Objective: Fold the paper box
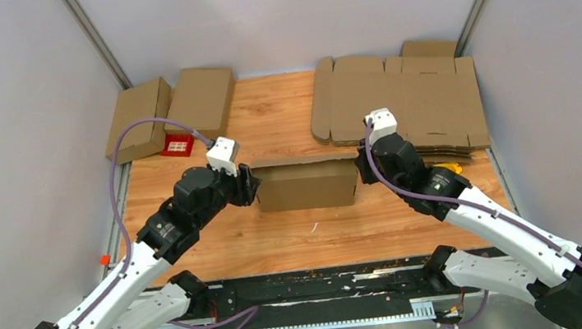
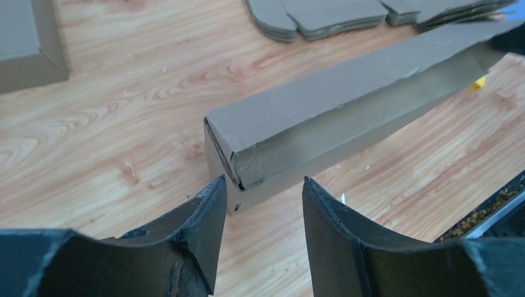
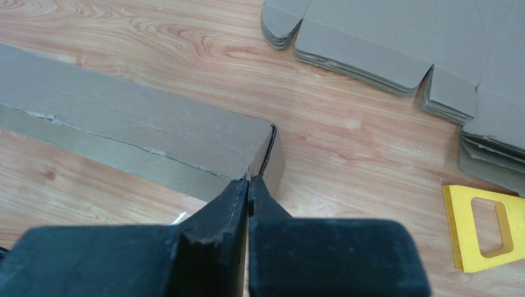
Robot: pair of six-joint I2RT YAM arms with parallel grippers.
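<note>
The paper box (image 1: 306, 183) is lying lengthwise in the middle of the worktop (image 1: 297, 242), with one arm at each of its ends. Its long walls are standing and its lid is still up, so the work appears to be at the end-closing step. At both ends the layered flaps are gaping slightly rather than sitting flush.

The left gripper (image 2: 263, 185) is hovering just off the left end, its jaws standing apart and holding nothing. The right gripper (image 3: 247, 182) is pointing at the lower corner of the right end with its jaws together. Whether they are nipping a flap edge cannot be told.

Next, the loose end flaps probably need pressing in until they seat. One arm would be bracing the far end, because the light box is likely to slide on the smooth wood. The stack of flat blanks (image 1: 405, 102) is lying at the far right corner, well apart.
</note>
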